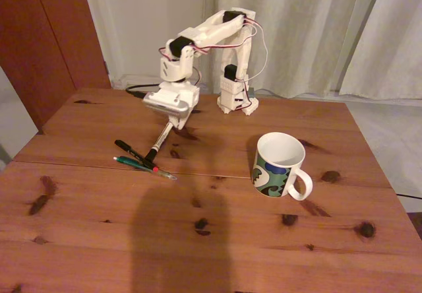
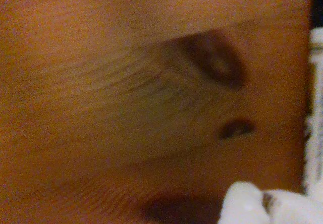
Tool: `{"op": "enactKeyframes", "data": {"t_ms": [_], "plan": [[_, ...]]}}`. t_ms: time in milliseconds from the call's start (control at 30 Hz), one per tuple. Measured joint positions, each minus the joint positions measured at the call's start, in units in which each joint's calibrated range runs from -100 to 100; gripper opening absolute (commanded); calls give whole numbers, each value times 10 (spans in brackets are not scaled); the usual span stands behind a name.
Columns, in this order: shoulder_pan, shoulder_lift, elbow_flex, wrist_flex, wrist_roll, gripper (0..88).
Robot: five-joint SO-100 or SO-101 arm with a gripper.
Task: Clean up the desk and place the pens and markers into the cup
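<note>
In the fixed view, my white gripper (image 1: 176,115) hangs low over the desk (image 1: 277,247), right at the far end of the white-barrelled marker (image 1: 162,138). The marker slants down-left, its black cap close to the other two pens. The jaws, hidden by the gripper body, are shut and hold nothing. The black pen (image 1: 132,152) and the teal-green pen (image 1: 142,166) lie crossed just left of the cap. The patterned white cup (image 1: 279,165) stands upright to the right, handle toward the front right. The wrist view shows blurred wood close up, with white fingers (image 2: 250,204) at the bottom right.
The arm's base (image 1: 236,98) sits at the back of the desk before pale curtains. A plank seam (image 1: 217,176) crosses the tabletop, dotted with dark knots. A broad shadow falls on the near middle of the desk. A black cable (image 1: 135,88) lies at the back left.
</note>
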Motion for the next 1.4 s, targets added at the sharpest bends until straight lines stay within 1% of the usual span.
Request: {"op": "enactKeyframes", "data": {"t_ms": [167,333,567,1200,1400], "plan": [[4,69,-82,0,7,6],[16,92,-132,0,7,6],[38,93,-134,0,16,9],[45,94,-89,0,19,14],[54,94,-89,0,19,99]]}}
